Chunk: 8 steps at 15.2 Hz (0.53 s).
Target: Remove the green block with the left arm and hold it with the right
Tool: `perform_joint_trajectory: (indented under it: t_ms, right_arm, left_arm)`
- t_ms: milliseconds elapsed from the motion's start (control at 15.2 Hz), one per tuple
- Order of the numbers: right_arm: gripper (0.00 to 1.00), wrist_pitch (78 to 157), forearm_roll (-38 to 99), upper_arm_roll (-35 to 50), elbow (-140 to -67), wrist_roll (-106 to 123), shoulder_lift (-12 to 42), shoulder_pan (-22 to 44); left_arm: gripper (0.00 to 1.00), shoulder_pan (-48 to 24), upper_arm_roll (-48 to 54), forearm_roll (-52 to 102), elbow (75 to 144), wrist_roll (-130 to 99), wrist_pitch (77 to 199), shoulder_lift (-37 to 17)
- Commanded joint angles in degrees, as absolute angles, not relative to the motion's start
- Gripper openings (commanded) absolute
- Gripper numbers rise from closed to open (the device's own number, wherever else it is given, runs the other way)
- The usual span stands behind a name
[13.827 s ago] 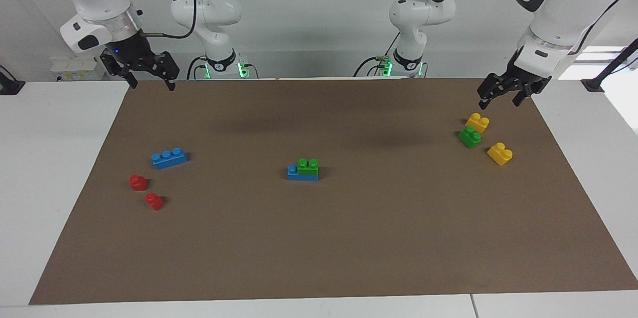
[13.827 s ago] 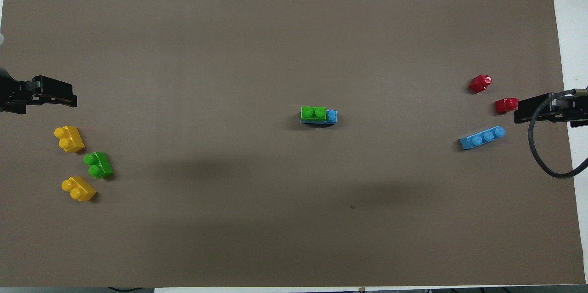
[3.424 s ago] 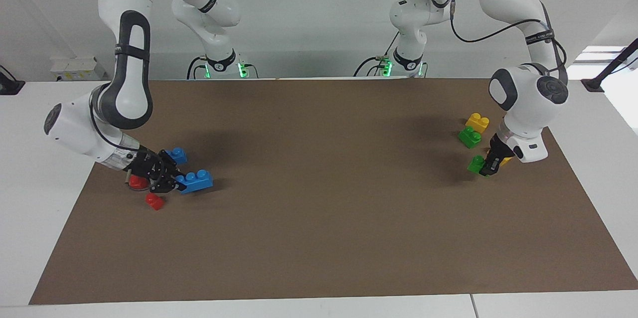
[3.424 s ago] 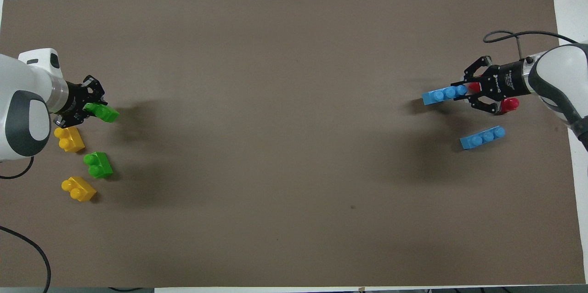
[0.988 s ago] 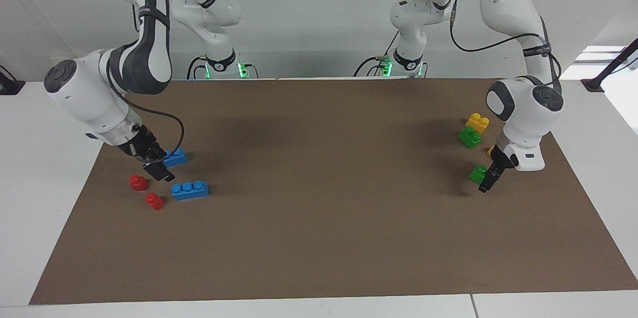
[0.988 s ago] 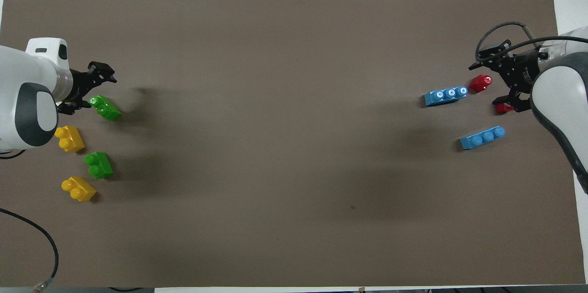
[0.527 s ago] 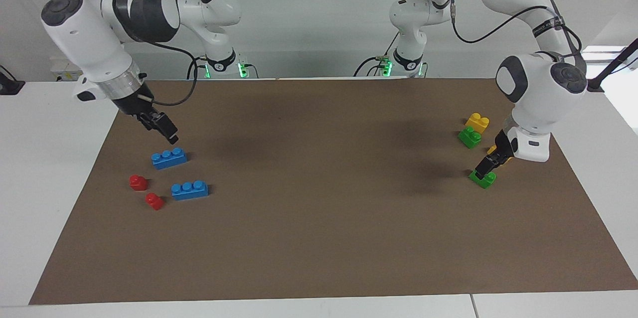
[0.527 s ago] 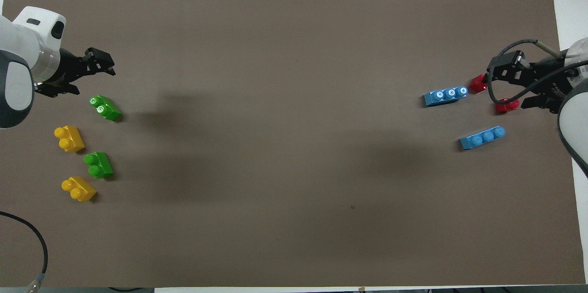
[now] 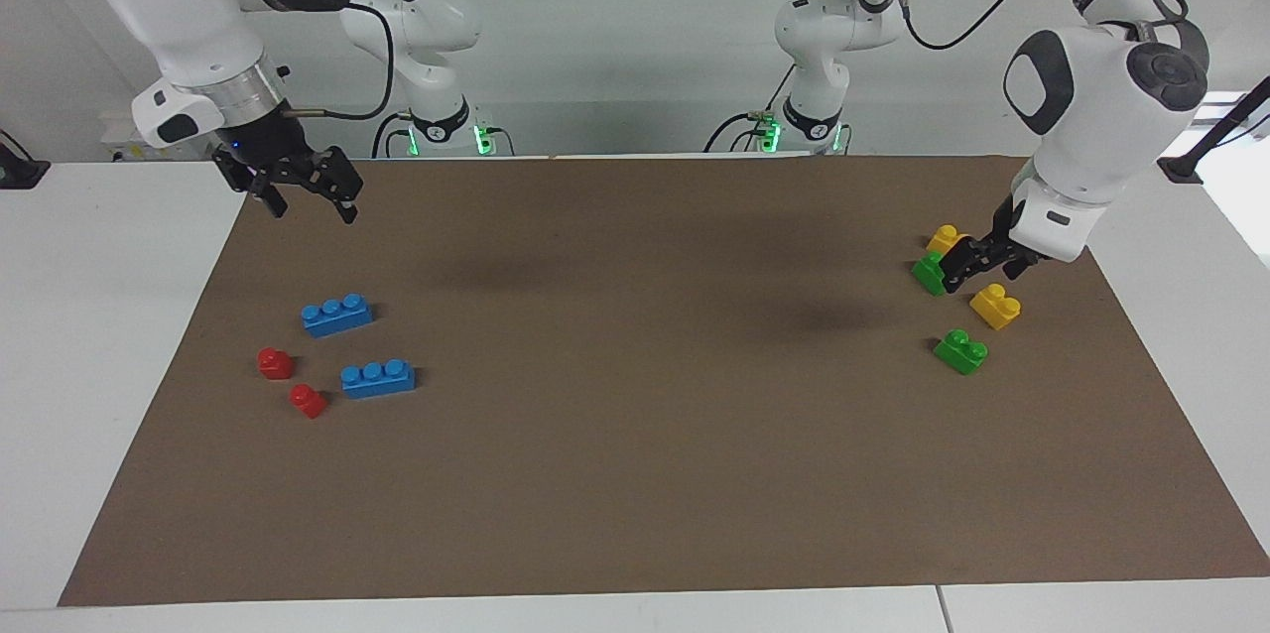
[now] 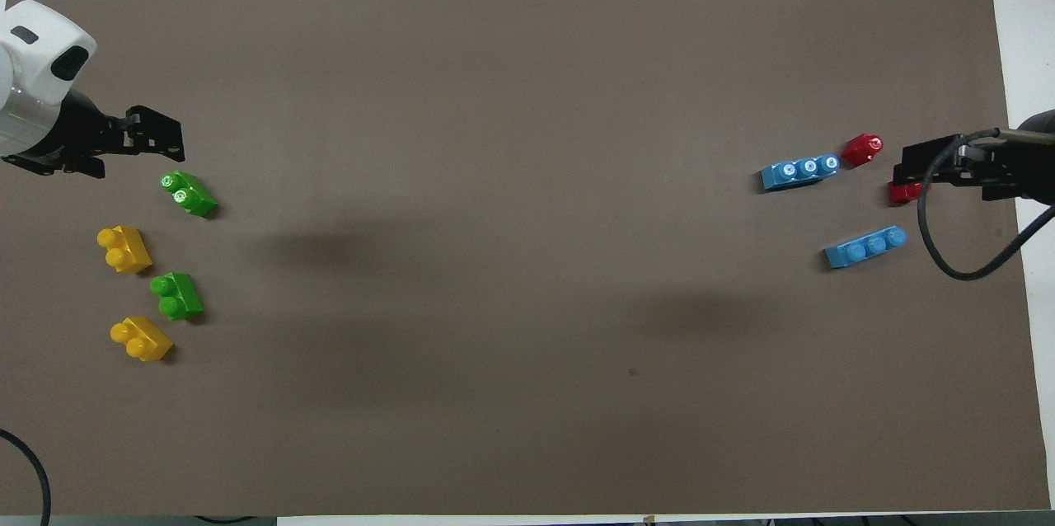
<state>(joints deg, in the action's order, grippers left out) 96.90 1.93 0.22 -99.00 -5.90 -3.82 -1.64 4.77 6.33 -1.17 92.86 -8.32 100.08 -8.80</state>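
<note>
The green block [image 9: 960,351] lies alone on the brown mat at the left arm's end; it also shows in the overhead view [image 10: 189,194]. My left gripper [image 9: 980,268] is open and empty, raised over the other blocks beside it, and seen from above [image 10: 169,138] it is off the green block. My right gripper [image 9: 310,208] is open and empty, raised over the mat's edge at the right arm's end; the overhead view shows it [image 10: 907,167] by a red piece. The blue three-stud brick [image 9: 378,379] lies free on the mat.
A second green block [image 9: 930,271] and two yellow blocks [image 9: 950,239] [image 9: 995,306] lie near the left gripper. A second blue brick [image 9: 337,315] and two red pieces [image 9: 275,362] [image 9: 308,401] lie at the right arm's end. The brown mat [image 9: 635,474] covers the table.
Both grippers have let go and risen, drawing back toward the robots. The green block now lies on the mat, and the blue brick lies by the red pieces.
</note>
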Motion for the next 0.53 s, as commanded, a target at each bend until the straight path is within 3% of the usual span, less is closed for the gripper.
perform_joint_trajectory:
  t_ms: [0,461]
  right_arm:
    - [1.0,92.7,-1.3,0.5,-96.5,-1.2,-4.1,-1.8]
    - [1.0,93.5,-0.1,0.4,-97.9,-0.7,-5.9,-2.5]
  left_arm:
    - [1.0,4.4,6.0,-1.6,92.7,-6.8,96.0,-5.1]
    - [1.0,4.4,6.1,-1.0,92.8,0.5,91.1,-1.7]
